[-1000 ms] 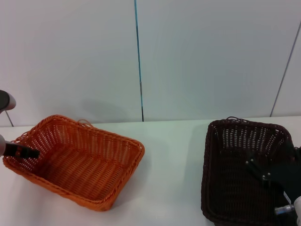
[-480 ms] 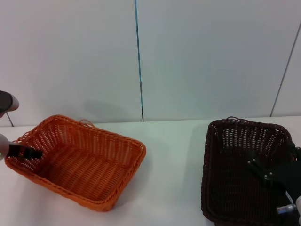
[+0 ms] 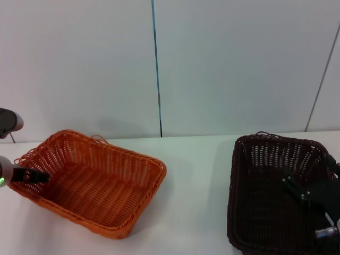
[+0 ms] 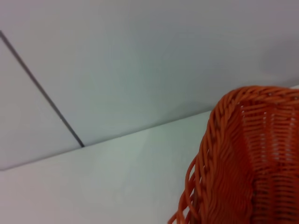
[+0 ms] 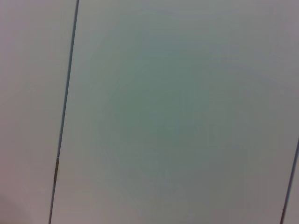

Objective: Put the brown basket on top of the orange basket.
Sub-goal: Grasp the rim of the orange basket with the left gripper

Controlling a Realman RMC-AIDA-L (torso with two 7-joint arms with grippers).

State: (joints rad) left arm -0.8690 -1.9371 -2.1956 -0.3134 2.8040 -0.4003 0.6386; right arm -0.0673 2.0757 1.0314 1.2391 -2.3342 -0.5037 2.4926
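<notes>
The orange basket [image 3: 90, 183] sits on the left of the white table, its small loop [image 3: 97, 138] at the far rim. My left gripper [image 3: 31, 175] is at its left rim and looks shut on that rim. The left wrist view shows the same basket's braided rim [image 4: 219, 140] close up. The brown basket [image 3: 265, 191] stands on the right of the table. My right gripper [image 3: 303, 195] reaches over its right side, above the basket. The right wrist view shows only the wall.
The table [image 3: 196, 175] has a bare strip between the two baskets. A pale wall stands close behind, with a dark vertical seam [image 3: 157, 79] and a second seam [image 3: 321, 79] at the right.
The orange basket has slid and turned a little to the right with my left gripper at its rim. My right gripper has shifted slightly to the right; the brown basket has not moved.
</notes>
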